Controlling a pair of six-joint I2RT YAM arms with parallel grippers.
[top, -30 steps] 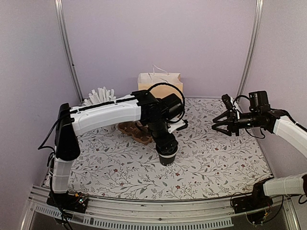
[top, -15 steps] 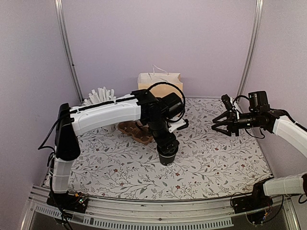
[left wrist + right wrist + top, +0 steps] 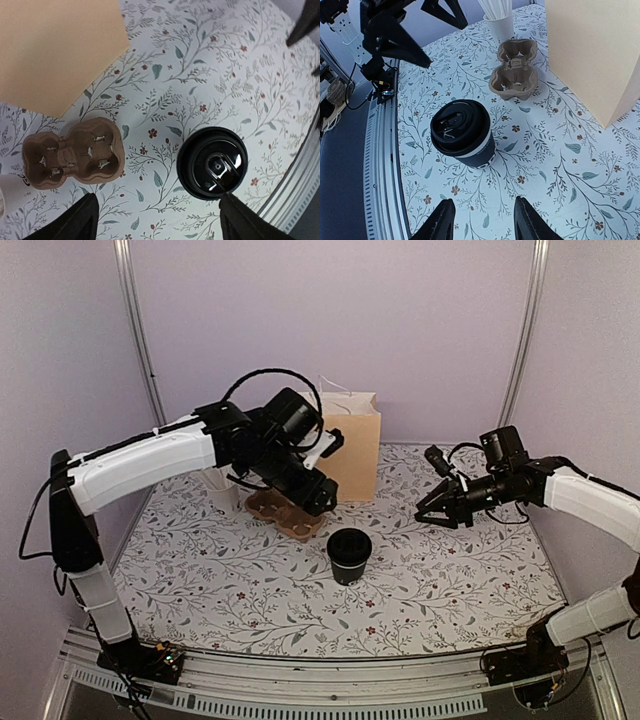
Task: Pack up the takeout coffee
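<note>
Looking at the cup (image 3: 349, 555), you see a small black paper cup standing upright on the flowered table (image 3: 450, 590). It is capped with a glossy black lid (image 3: 212, 163) and sits near the middle, just in front of the brown carrier (image 3: 285, 512) and not touching it.

The left gripper (image 3: 318, 505) hangs in the air near the carrier, fingers spread wide with nothing between them. The right gripper (image 3: 432, 516) hovers well off to the cup's right, partly spread and holding nothing.

The left wrist view gives you the lid from straight above, sip tab and all. The right wrist view shows the cup's side instead — a white patch below the rim — and the stick cup (image 3: 499, 22), which the left arm (image 3: 150, 455) largely covers in the top view. The bag (image 3: 352, 445) stands upright behind the carrier.
</note>
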